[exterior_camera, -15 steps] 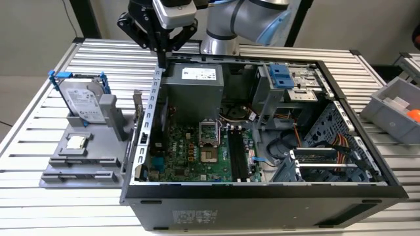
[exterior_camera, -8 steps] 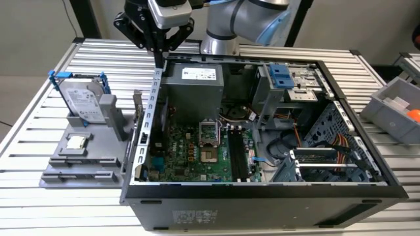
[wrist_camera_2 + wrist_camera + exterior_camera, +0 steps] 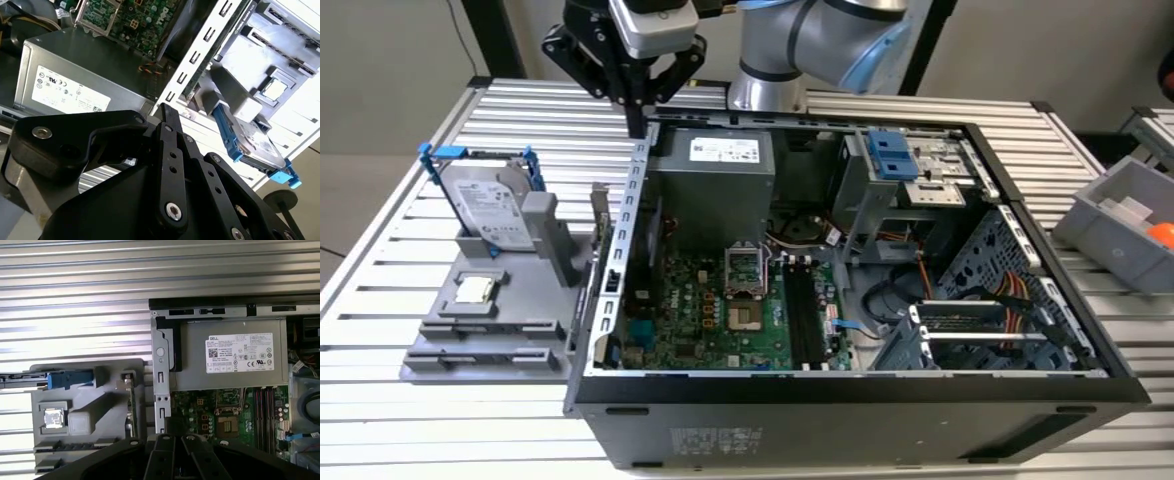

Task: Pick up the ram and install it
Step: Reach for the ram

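The ram (image 3: 600, 218) is in the long low holders at the front of the grey fixture (image 3: 480, 320), beside the open computer case (image 3: 854, 390). In the first wrist view the ram (image 3: 131, 407) shows as a narrow strip at the lower left. My gripper (image 3: 636, 122) hangs above the case's back corner at the exterior view's left, higher than the ram and farther back, shut with nothing in it. Its black fingers (image 3: 165, 460) point down. The motherboard's black slots (image 3: 803, 315) lie bare inside the case.
On the fixture a silver hard drive (image 3: 487, 200) in a blue frame stands upright, with a small square chip (image 3: 478, 290) in front of it. Inside the case are the power supply (image 3: 714, 175) and drive cage (image 3: 907, 165). A grey bin (image 3: 1121, 225) sits at the exterior view's right.
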### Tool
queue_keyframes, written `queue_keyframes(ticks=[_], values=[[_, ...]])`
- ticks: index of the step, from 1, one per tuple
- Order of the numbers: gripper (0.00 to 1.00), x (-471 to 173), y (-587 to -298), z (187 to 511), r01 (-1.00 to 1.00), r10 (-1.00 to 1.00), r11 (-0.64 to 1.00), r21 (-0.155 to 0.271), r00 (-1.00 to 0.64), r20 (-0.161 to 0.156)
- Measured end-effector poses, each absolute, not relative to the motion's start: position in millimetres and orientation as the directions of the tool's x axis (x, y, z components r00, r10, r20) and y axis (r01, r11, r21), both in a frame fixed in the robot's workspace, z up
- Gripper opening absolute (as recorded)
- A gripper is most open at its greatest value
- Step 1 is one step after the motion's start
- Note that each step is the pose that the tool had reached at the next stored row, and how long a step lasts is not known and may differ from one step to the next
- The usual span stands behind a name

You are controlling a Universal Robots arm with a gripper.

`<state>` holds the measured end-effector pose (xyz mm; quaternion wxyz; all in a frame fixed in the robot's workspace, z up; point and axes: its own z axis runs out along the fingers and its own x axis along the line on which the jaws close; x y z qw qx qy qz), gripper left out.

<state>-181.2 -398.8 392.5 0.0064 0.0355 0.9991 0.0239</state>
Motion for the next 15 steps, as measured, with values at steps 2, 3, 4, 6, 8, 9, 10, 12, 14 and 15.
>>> queue_keyframes(ticks=[2, 3, 4, 6, 8, 9, 10, 12, 14, 15], values=[[0.00, -182.8, -398.8, 392.5, 0.071, 0.071, 0.996, 0.048, -0.997, -0.011], [0.00, -183.5, -398.8, 392.5, 0.071, 0.071, 0.996, 0.048, -0.997, -0.011], [0.00, -184.3, -398.8, 392.5, 0.071, 0.071, 0.996, 0.048, -0.997, -0.011], [0.00, -185.6, -398.8, 392.5, 0.071, 0.071, 0.996, 0.048, -0.997, -0.011], [0.00, -186.8, -398.8, 392.4, 0.071, 0.071, 0.996, 0.048, -0.997, -0.010], [0.00, -187.4, -398.8, 392.4, 0.071, 0.071, 0.996, 0.048, -0.997, -0.010], [0.00, -188.0, -398.8, 392.5, 0.071, 0.071, 0.996, 0.048, -0.997, -0.010], [0.00, -189.4, -398.8, 392.4, 0.071, 0.071, 0.996, 0.048, -0.997, -0.010], [0.00, -190.7, -398.8, 392.4, 0.071, 0.071, 0.996, 0.048, -0.997, -0.010], [0.00, -191.4, -398.8, 392.4, 0.071, 0.071, 0.996, 0.048, -0.997, -0.010]])
